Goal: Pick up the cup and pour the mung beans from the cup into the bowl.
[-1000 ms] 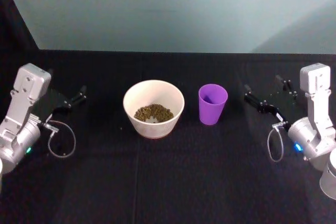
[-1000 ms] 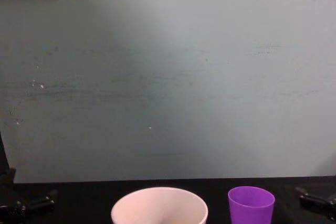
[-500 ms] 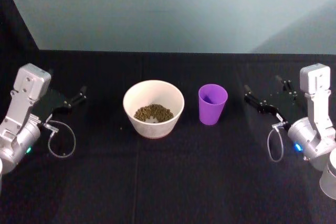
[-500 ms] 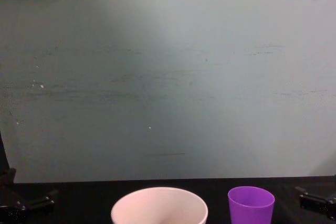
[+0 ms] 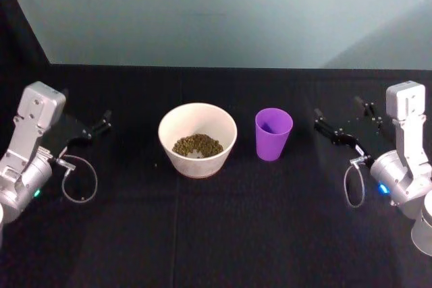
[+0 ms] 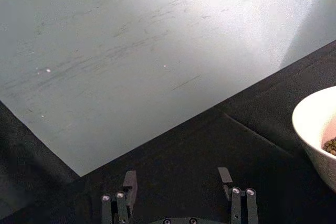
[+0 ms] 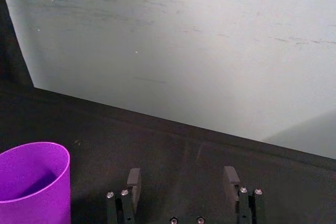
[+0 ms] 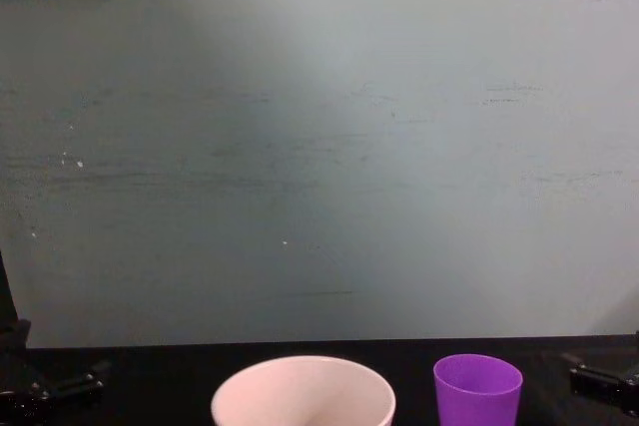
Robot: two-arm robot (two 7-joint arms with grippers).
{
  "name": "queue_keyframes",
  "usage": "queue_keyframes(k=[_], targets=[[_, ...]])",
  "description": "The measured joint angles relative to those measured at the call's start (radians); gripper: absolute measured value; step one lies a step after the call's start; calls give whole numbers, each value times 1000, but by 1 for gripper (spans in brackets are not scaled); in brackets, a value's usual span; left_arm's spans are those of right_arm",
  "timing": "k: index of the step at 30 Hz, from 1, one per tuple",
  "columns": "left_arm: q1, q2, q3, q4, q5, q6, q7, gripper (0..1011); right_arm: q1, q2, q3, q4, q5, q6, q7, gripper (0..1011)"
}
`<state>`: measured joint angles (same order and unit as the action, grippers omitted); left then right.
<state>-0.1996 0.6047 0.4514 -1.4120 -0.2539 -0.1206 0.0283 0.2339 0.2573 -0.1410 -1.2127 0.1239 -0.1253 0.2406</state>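
Right pincer (image 5: 345, 125) hangs open and empty, near the cup's (image 5: 273, 133) right. Left pincer (image 5: 84, 129) sits open, parked well left of the bowl (image 5: 198, 138). The cup stands upright on the desk (image 5: 216, 234) just right of the bowl, which already holds beans (image 5: 197, 145). The pour looks finished; nothing more seems needed.

One purple plastic cup (image 5: 273, 133) stood on the desk (image 5: 216, 234). There was one cream bowl (image 5: 198, 139), and inside it lay one heap of mung beans (image 5: 197, 145). Two grippers were there: the left gripper (image 5: 94, 127) and the right gripper (image 5: 341, 126), each with jaws parted.
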Motion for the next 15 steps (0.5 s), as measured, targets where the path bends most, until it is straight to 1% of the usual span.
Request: queue_keyframes(k=[15], targets=[[0, 0, 0, 0, 0, 0, 0, 1000, 0, 0, 0, 0, 0, -1, 0, 1002]])
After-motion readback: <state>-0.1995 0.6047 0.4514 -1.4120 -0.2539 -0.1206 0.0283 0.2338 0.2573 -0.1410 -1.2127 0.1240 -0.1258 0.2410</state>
